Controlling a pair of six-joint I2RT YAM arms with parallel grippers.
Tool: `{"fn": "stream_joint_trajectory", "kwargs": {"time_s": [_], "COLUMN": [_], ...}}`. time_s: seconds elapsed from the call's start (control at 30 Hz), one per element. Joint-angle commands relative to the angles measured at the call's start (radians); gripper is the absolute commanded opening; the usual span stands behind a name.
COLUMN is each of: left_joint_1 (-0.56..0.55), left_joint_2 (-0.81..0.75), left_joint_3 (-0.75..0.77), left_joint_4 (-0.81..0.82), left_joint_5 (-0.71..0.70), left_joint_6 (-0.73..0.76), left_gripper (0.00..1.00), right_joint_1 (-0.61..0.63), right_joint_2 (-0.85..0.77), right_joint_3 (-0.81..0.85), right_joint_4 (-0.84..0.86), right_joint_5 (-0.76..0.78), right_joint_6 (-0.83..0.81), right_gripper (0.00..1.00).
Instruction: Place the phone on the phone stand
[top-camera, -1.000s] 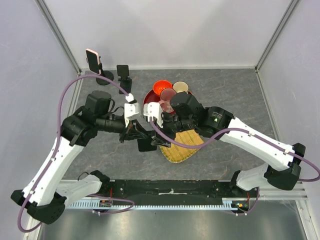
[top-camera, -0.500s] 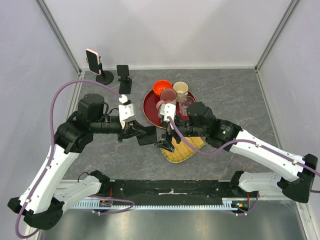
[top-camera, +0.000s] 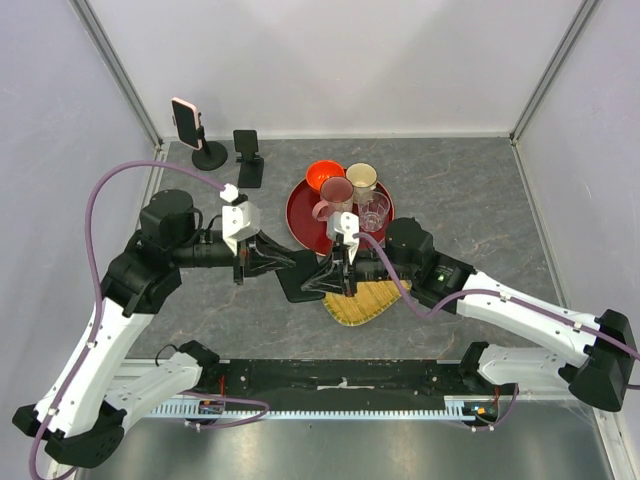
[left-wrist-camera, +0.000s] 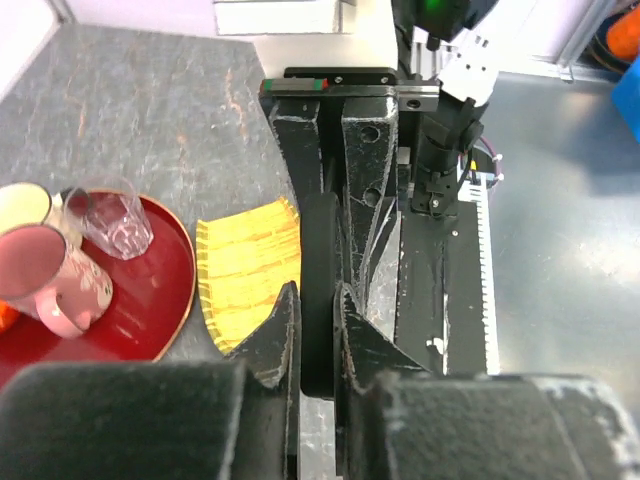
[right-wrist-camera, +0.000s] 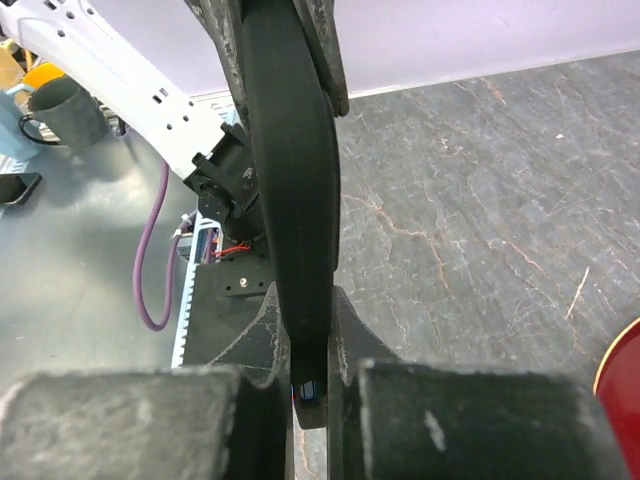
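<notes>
Phone (top-camera: 297, 288) clamped by left claw (top-camera: 283, 263) and right claw (top-camera: 320, 282) together, looks mid-handover. Next: one releases, other carries it to phone stand (top-camera: 248, 158), far-left corner.

Both arms share one build: long white shells on the links and bulky black housings at the joints. The left arm (top-camera: 95, 345) has a purple cable (top-camera: 150, 165) arching from its wrist, and the right arm (top-camera: 525, 312) has a matching purple lead (top-camera: 405, 303). Each wrist bears a white camera block (top-camera: 238, 216). The left gripper (top-camera: 285, 262) and right gripper (top-camera: 320, 284) are matte black and tapered, with rough-textured fingers (left-wrist-camera: 275, 338). A small green dot (left-wrist-camera: 435, 6), possibly an indicator light, shows on one black housing of the right arm.
</notes>
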Motion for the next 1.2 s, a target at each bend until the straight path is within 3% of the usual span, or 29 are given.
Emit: {"fn": "stream_joint_trajectory", "kwargs": {"time_s": [0.0, 0.03, 0.1, 0.13, 0.27, 0.5, 1.0, 1.17], "left_joint_1": [-0.006, -0.006, -0.006, -0.006, -0.006, -0.006, -0.039, -0.054], "left_joint_2": [-0.017, -0.021, -0.018, -0.014, -0.039, -0.050, 0.041, 0.042], "left_joint_3": [-0.006, -0.004, 0.014, 0.042, 0.064, -0.025, -0.018, -0.036], "left_joint_4": [0.184, 0.198, 0.165, 0.135, 0.028, 0.110, 0.206, 0.262], "left_joint_5": [-0.081, -0.209, -0.326, -0.413, -0.587, -0.719, -0.876, -0.810], "left_joint_6": [-0.170, -0.272, -0.421, -0.455, -0.609, -0.747, -0.689, -0.642], "left_gripper": [0.13, 0.25, 0.73, 0.89, 0.93, 0.94, 0.93, 0.92], "right_joint_1": [0.000, 0.000, 0.000, 0.002, 0.011, 0.065, 0.140, 0.143], "right_joint_2": [-0.009, -0.005, -0.004, -0.004, 0.006, 0.130, 0.265, 0.279], "right_joint_3": [-0.006, -0.006, -0.002, 0.003, 0.036, 0.147, 0.291, 0.302], "right_joint_4": [0.203, 0.197, 0.168, 0.159, 0.133, 0.158, 0.096, 0.093], "right_joint_5": [0.012, 0.079, 0.157, 0.202, 0.413, 0.556, 0.751, 0.763], "right_joint_6": [0.131, 0.131, 0.121, 0.111, 0.101, 0.118, 0.082, 0.088], "right_gripper": [0.00, 0.00, 0.00, 0.00, 0.00, 0.00, 0.00, 0.00]}}
